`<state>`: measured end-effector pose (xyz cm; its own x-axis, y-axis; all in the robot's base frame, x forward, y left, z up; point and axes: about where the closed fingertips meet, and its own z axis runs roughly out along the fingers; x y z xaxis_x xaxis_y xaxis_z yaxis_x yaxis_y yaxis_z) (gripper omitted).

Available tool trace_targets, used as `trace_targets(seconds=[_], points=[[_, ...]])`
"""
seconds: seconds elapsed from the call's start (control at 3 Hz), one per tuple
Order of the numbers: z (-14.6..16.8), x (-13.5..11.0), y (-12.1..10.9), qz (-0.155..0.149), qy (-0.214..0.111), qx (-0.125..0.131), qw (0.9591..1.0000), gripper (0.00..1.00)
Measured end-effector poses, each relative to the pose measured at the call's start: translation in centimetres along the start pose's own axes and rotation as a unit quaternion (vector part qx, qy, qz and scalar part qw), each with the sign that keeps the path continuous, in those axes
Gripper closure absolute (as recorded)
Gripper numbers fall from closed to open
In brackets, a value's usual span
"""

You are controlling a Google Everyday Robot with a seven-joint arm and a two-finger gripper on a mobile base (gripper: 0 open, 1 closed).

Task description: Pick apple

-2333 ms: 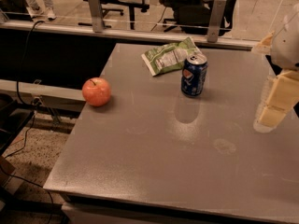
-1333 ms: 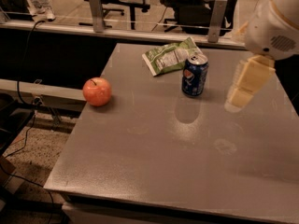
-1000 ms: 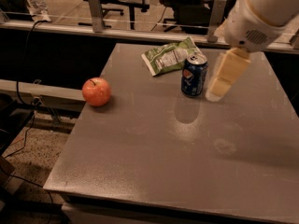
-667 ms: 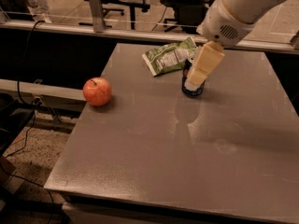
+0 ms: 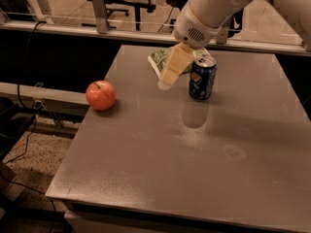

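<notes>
The red-orange apple [image 5: 101, 95] with a short dark stem sits near the left edge of the grey table [image 5: 194, 169]. My gripper [image 5: 166, 82] hangs from the white arm that comes in from the upper right. It is above the table, to the right of the apple and a little behind it, well apart from it. It is just left of the blue soda can [image 5: 202, 78] and holds nothing that I can see.
A green and white snack bag [image 5: 164, 57] lies behind the gripper, partly hidden by it. A railing [image 5: 97, 30] runs behind the table. Office chairs stand further back. Cables hang at the left, by the floor.
The arm has swung from the right side of the table leftward, past the soda can, toward the apple. The apple, can and bag have not moved.
</notes>
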<state>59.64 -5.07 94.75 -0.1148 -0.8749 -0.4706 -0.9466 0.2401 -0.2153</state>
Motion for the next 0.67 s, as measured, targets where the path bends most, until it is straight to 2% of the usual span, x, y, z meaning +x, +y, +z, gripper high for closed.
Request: trace_targets(seconds=[0.67], points=[[6.4,-3.9,2.2,-0.017,0.019,-0.023,0.9994,0.0]])
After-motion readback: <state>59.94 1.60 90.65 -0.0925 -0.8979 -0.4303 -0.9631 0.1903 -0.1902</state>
